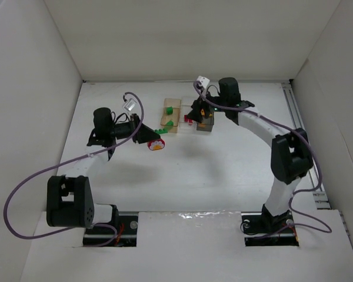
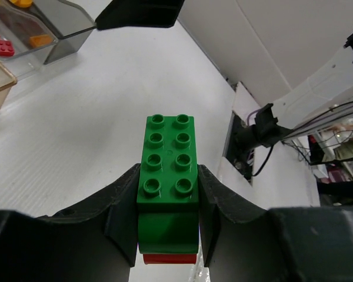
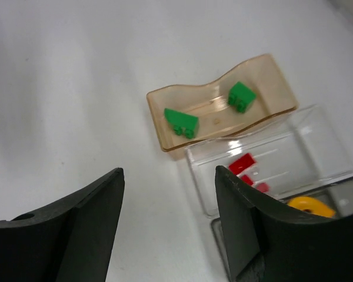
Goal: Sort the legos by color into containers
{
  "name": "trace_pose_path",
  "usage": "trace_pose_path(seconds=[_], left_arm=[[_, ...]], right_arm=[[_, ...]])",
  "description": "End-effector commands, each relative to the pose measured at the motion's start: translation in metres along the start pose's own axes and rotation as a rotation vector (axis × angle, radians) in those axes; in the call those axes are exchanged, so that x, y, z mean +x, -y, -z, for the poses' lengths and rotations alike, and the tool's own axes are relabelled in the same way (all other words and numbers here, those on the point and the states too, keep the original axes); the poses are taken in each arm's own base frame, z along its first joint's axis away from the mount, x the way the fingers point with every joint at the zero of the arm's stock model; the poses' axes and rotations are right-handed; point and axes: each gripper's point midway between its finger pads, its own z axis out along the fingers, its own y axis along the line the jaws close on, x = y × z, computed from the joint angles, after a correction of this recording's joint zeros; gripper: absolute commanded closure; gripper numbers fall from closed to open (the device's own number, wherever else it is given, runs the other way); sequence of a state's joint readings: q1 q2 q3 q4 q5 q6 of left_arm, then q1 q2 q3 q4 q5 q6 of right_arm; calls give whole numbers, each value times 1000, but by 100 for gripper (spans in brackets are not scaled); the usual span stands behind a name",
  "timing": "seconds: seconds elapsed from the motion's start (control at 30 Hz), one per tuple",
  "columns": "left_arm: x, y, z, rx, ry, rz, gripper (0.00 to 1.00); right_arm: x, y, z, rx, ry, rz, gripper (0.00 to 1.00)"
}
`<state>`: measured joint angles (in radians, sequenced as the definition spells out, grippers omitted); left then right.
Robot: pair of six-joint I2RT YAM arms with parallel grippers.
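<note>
My left gripper (image 2: 168, 176) is shut on a green eight-stud lego brick (image 2: 169, 147), with a red piece (image 2: 169, 258) showing under it. In the top view this gripper (image 1: 152, 137) hangs just left of the containers, with a red and yellow piece (image 1: 156, 145) at its tip. The amber container (image 3: 270, 82) holds two green legos (image 3: 181, 122). The clear container (image 3: 317, 129) holds red legos (image 3: 242, 163). The dark grey container (image 1: 205, 124) holds an orange-yellow piece (image 3: 309, 207). My right gripper (image 3: 169, 170) is open and empty above the containers.
White walls enclose the table on three sides. The three containers stand in a row at the table's middle back (image 1: 172, 114). A metal rail (image 1: 300, 135) runs along the right edge. Purple cables loop off both arms.
</note>
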<state>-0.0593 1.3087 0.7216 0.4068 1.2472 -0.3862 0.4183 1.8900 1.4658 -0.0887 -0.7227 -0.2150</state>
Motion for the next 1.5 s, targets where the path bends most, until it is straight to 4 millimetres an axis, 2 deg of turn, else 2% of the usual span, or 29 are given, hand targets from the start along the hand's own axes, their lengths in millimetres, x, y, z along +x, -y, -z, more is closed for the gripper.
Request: trace_pose_path(seconds=[0.0,0.03,0.1,0.13,0.17,0.2,0.23,0.3,0.33,0.37,0.47,0.57,0.6,0.73,0.77,0.93,1.03,1.2,1.23,1.47], left_arm=[[-16,22,3,99,10,-16,100],[-16,23,3,99,9,7,100],[-18,23,2,99,8,32,100],[-17,21,2,97,5,41,100],[-17,21,2,97,5,53,100],[-16,19,1,96,2,74,100],[-19,21,1,105,-1,64,100],[-15,23,-1,118,-18,85,100],[-17,21,-2,118,-19,99,100],[-17,21,-2,118,-19,99,100],[-16,24,-4,124,-26,110,100],[-19,22,-5,117,-21,120,100],[-19,22,-5,117,-21,120,100],[-26,22,-6,107,-3,120,100],[-27,20,-6,96,6,121,100],[-29,13,-9,87,10,138,100],[-32,10,-10,78,16,139,100],[-35,7,-12,70,23,138,100],[-34,9,-14,77,17,138,100],[-34,11,-15,77,19,107,100]], right_arm=[[-53,-17,24,-52,175,350,32],[-42,-25,23,-43,152,386,32],[-64,-34,36,27,206,564,32],[-53,-39,34,50,201,569,32],[-66,-46,42,79,236,622,32],[-68,-51,41,84,246,651,32],[-73,-50,40,112,252,671,32],[-72,-63,36,92,265,684,32],[-81,-64,40,102,291,702,33],[-78,-69,37,97,291,704,33],[-89,-87,34,97,333,736,40],[-90,-96,30,80,338,761,44],[-84,-100,27,65,330,758,46],[-76,-106,28,56,322,776,49],[-80,-107,31,61,329,791,49],[-65,-124,24,22,292,823,47],[-64,-125,22,30,279,851,45],[-63,-139,15,9,256,895,45],[-57,-138,12,4,239,906,45],[-60,-134,4,35,206,930,48]])
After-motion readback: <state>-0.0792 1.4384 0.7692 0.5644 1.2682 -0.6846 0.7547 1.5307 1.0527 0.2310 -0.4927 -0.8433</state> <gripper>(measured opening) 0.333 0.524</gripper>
